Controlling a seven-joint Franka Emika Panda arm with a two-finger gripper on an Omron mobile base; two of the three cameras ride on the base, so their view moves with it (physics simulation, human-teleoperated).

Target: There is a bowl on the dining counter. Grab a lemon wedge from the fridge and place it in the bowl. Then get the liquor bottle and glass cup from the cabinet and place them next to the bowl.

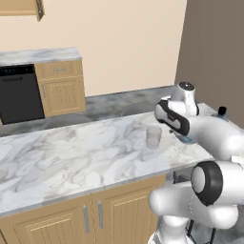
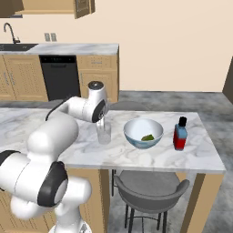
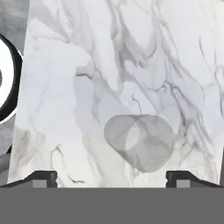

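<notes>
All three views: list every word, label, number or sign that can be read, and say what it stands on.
None can be read.
The liquor bottle has a red lower band, but no lettering shows on it.
The dishwasher has faint pale marks on its top panel, too small and blurred to read.
The glass cup, bowl and dining counter carry no text.

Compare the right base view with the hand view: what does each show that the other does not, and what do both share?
Right base view alone: a white bowl holding a green lemon wedge, a red liquor bottle with a blue neck, a grey stool, a black dishwasher.
Hand view alone: the two dark fingers, set wide apart.
Both: the small clear glass cup upright on the veined marble dining counter.
</notes>
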